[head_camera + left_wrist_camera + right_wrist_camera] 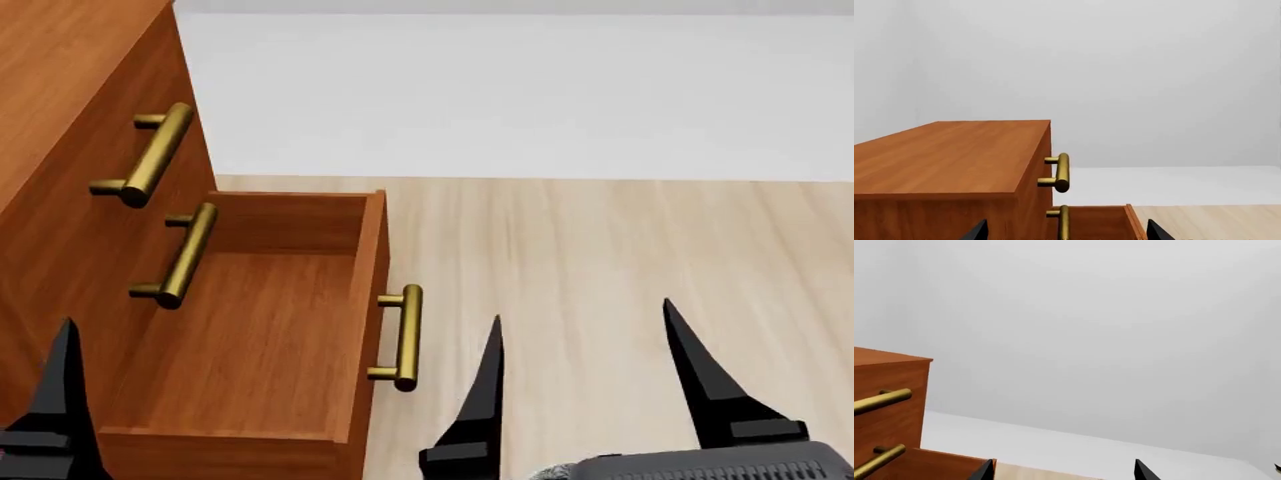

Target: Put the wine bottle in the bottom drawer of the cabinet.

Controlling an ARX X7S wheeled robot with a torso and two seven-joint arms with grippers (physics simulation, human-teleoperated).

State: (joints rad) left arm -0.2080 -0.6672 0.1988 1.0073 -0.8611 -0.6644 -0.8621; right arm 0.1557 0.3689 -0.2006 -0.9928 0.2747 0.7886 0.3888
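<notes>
The wine bottle is out of view in every frame. The reddish-brown cabinet [60, 110] stands at the left of the head view. Its bottom drawer [254, 330] is pulled out, and nothing lies on its wooden floor. A brass bar handle [404, 336] sits on the drawer's front panel. My right gripper [581, 330] is open over the light wood floor, just right of that handle. One finger [60, 395] of my left gripper shows at the drawer's near left corner. In the left wrist view the left gripper [1065, 229] is open, facing the cabinet [947, 155] and the drawer [1097, 222]. The right gripper [1063, 469] holds nothing.
Two closed drawer fronts with brass handles [147, 155] [180, 255] sit above the open drawer. Pale wood floor [601, 240] spreads to the right, meeting a white wall [507, 90] behind.
</notes>
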